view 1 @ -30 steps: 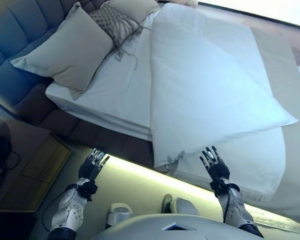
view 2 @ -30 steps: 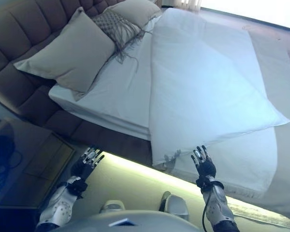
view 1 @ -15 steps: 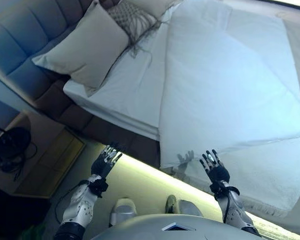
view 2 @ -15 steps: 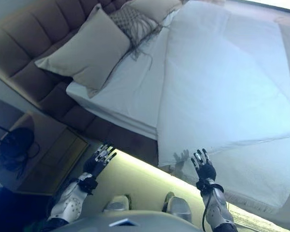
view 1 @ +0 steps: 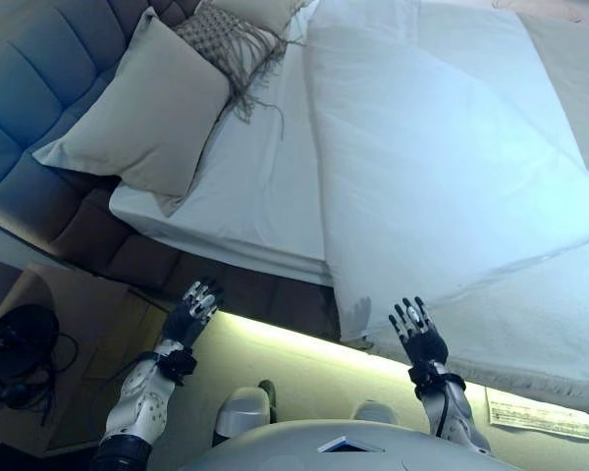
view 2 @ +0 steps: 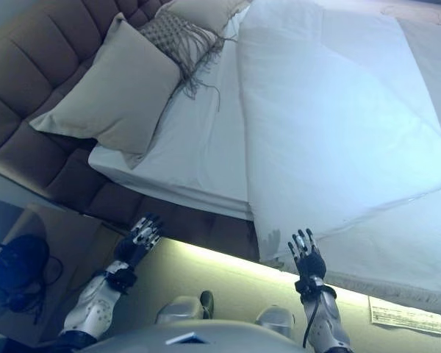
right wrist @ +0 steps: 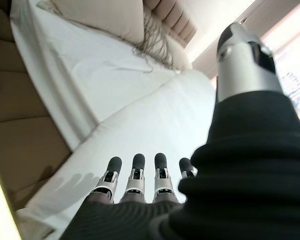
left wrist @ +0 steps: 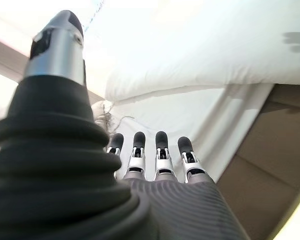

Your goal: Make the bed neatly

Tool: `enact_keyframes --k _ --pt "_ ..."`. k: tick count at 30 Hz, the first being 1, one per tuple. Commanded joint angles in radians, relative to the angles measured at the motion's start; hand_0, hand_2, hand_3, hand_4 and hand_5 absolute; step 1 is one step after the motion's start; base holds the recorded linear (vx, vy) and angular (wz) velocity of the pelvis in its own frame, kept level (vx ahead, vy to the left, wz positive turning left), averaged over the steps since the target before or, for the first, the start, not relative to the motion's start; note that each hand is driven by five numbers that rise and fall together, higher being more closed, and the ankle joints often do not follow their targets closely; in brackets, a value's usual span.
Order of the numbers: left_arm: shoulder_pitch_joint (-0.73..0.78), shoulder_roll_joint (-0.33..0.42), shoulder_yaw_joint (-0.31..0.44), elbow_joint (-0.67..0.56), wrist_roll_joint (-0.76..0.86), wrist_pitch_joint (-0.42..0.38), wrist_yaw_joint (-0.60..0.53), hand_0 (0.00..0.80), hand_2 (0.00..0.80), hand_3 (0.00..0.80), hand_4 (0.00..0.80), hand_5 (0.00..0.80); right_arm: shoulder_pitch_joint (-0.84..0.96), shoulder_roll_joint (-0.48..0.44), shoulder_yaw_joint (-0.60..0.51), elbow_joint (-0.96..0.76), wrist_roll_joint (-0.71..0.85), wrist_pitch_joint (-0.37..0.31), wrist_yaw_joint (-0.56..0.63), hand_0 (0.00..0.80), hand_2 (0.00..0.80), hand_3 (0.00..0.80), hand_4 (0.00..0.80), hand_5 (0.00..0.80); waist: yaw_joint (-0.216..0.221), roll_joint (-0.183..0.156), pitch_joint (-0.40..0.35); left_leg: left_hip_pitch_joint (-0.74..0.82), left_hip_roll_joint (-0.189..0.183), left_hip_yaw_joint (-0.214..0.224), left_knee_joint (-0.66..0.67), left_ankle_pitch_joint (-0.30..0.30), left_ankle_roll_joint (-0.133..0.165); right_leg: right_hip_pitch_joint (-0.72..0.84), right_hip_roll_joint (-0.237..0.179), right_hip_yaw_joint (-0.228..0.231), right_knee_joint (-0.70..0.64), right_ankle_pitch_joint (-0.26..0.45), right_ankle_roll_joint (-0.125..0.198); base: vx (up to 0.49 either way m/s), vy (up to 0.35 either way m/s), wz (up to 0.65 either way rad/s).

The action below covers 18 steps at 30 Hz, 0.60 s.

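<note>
A bed with a white sheet (view 1: 265, 186) has a white duvet (view 1: 432, 167) folded back from the head end, its near corner hanging over the bed's side. A large beige pillow (view 1: 142, 108) leans on the padded headboard (view 1: 25, 88), with a fringed cushion (view 1: 226, 44) and another pillow (view 1: 260, 10) beyond. My left hand (view 1: 189, 314) is open and empty, in front of the bed's brown side. My right hand (view 1: 419, 334) is open and empty, just below the duvet's hanging edge, not touching it. Both wrist views show straight fingers (left wrist: 160, 152) (right wrist: 135, 177) facing the bed.
A bedside table (view 1: 54, 324) with a dark round object and cables (view 1: 15, 348) stands at the lower left. The bed's brown side panel (view 1: 245, 289) runs between my hands. A paper sheet (view 1: 545, 412) lies on the floor at the lower right.
The camera has shifted, so the bed sits differently in view. Both hands stay open and raised before the bed's side; the left hand sits slightly further left.
</note>
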Motion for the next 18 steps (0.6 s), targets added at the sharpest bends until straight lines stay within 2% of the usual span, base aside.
enact_keyframes --k 1,2,4,7,8,9,11,13,16,18 --pt "0.028 0.029 -0.003 -0.033 0.037 -0.038 0.011 0.0 0.0 0.0 0.0 0.0 0.005 -0.003 -0.004 -0.079 -0.021 -0.047 0.019 0.0 0.0 0.0 0.0 0.0 -0.002 -0.001 -0.08 -0.114 -0.029 -0.067 -0.04 0.094 0.062 0.045 -0.06 0.027 0.258 0.189 0.077 0.207 0.245 0.05" --pt "0.026 0.029 -0.003 -0.032 0.042 -0.032 0.015 0.0 0.0 0.0 0.0 0.0 0.0 -0.005 0.0 -0.085 -0.023 -0.043 0.011 0.0 0.0 0.0 0.0 0.0 -0.001 0.004 -0.079 -0.093 -0.045 -0.064 -0.046 0.089 0.073 0.004 -0.072 0.025 0.327 0.216 0.078 0.254 0.205 0.0" --pt "0.031 0.024 -0.003 -0.037 0.044 -0.03 0.026 0.0 0.0 0.0 0.0 0.0 -0.014 -0.008 0.013 -0.085 -0.028 -0.041 -0.001 0.0 0.0 0.0 0.0 0.0 0.002 0.013 -0.074 -0.066 -0.051 -0.06 -0.047 0.077 0.078 -0.041 -0.065 0.014 0.332 0.207 0.062 0.208 0.106 -0.04" --pt "0.04 0.027 0.0 -0.054 0.038 -0.022 0.043 0.0 0.0 0.0 0.0 0.0 -0.038 -0.017 0.025 -0.07 -0.019 -0.051 -0.002 0.0 0.0 0.0 0.0 0.0 0.001 0.02 -0.065 -0.033 -0.038 -0.055 -0.049 0.065 0.065 -0.07 -0.016 -0.011 0.194 0.189 0.046 0.18 -0.086 -0.24" --pt "0.04 0.029 0.0 -0.055 0.031 -0.019 0.05 0.0 0.0 0.0 0.0 0.0 -0.048 -0.021 0.026 -0.062 -0.013 -0.052 -0.001 0.0 0.0 0.0 0.0 0.0 -0.005 0.019 -0.06 -0.019 -0.033 -0.053 -0.054 0.059 0.058 -0.081 -0.002 -0.013 0.126 0.195 0.047 0.134 -0.153 -0.23" --pt "0.035 0.031 0.003 -0.051 0.023 -0.014 0.05 0.0 0.0 0.0 0.0 0.0 -0.063 -0.027 0.02 -0.05 -0.006 -0.048 0.007 0.0 0.0 0.0 0.0 0.0 -0.019 0.02 -0.055 -0.015 -0.023 -0.039 -0.057 0.062 0.056 -0.102 0.023 -0.02 0.011 0.233 0.037 0.154 -0.18 -0.36" --pt "0.026 0.034 -0.005 -0.042 0.021 -0.015 0.043 0.0 0.0 0.0 0.0 0.0 -0.075 -0.035 0.01 -0.033 0.009 -0.049 0.016 0.0 0.0 0.0 0.0 0.0 -0.045 0.004 -0.049 0.01 -0.018 -0.024 -0.06 0.026 0.048 -0.131 0.044 0.013 -0.142 0.276 0.062 0.202 -0.21 -0.39" --pt "0.021 0.041 -0.005 -0.05 0.024 -0.01 0.036 0.0 0.0 0.0 0.0 0.0 -0.088 -0.034 0.001 -0.011 0.023 -0.047 0.02 0.0 0.0 0.0 0.0 0.0 -0.06 -0.017 -0.049 0.03 -0.017 -0.006 -0.063 -0.009 0.042 -0.161 0.044 0.027 -0.242 0.346 0.094 0.267 -0.214 -0.16" --pt "0.028 0.046 0.019 -0.067 0.016 0.001 0.038 0.0 0.0 0.0 0.0 0.0 -0.088 -0.024 -0.012 0.003 0.012 -0.03 0.032 0.0 0.0 0.0 0.0 0.0 -0.066 -0.036 -0.05 0.066 0.002 0.006 -0.045 -0.065 0.039 -0.181 0.043 0.031 -0.295 0.4 0.125 0.298 -0.221 0.06" --pt "0.036 0.044 0.038 -0.065 0.019 -0.003 0.042 0.0 0.0 0.0 0.0 0.0 -0.083 -0.02 -0.012 0.003 -0.003 -0.02 0.047 0.0 0.0 0.0 0.0 0.0 -0.068 -0.045 -0.051 0.079 0.017 0.009 -0.024 -0.09 0.037 -0.187 0.048 0.029 -0.288 0.399 0.13 0.288 -0.256 0.27"
